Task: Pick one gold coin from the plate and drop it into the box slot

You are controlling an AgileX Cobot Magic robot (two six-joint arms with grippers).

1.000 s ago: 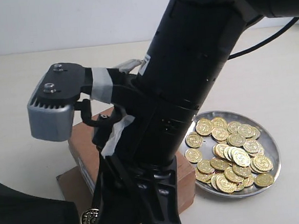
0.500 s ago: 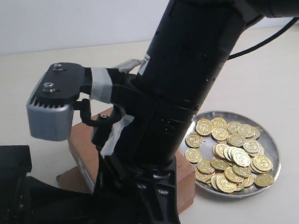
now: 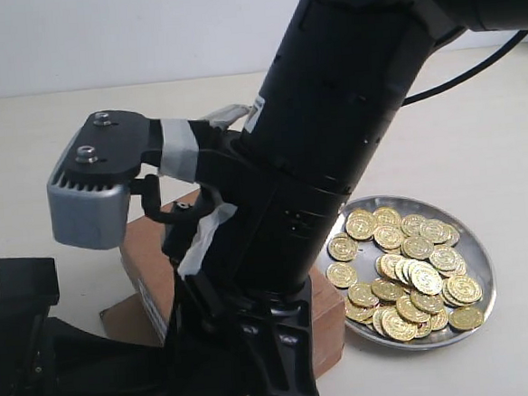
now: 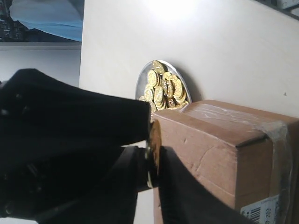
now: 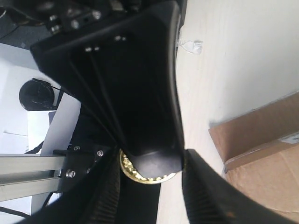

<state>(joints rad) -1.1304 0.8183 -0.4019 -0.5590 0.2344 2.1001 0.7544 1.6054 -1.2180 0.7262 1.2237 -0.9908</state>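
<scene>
The shiny embossed gold coin (image 5: 140, 176) is pinched in the right gripper (image 5: 152, 183), edge-on between the left gripper's (image 4: 154, 161) fingers, their grip unclear.

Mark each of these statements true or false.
1. The plate holds many gold coins. True.
2. The box stands on the plate. False: it stands beside the plate.
3. A coin sits edge-on between the left gripper's fingers. True.
4. The left gripper hovers over the plate. False: it is beside the box, away from the plate.
</scene>
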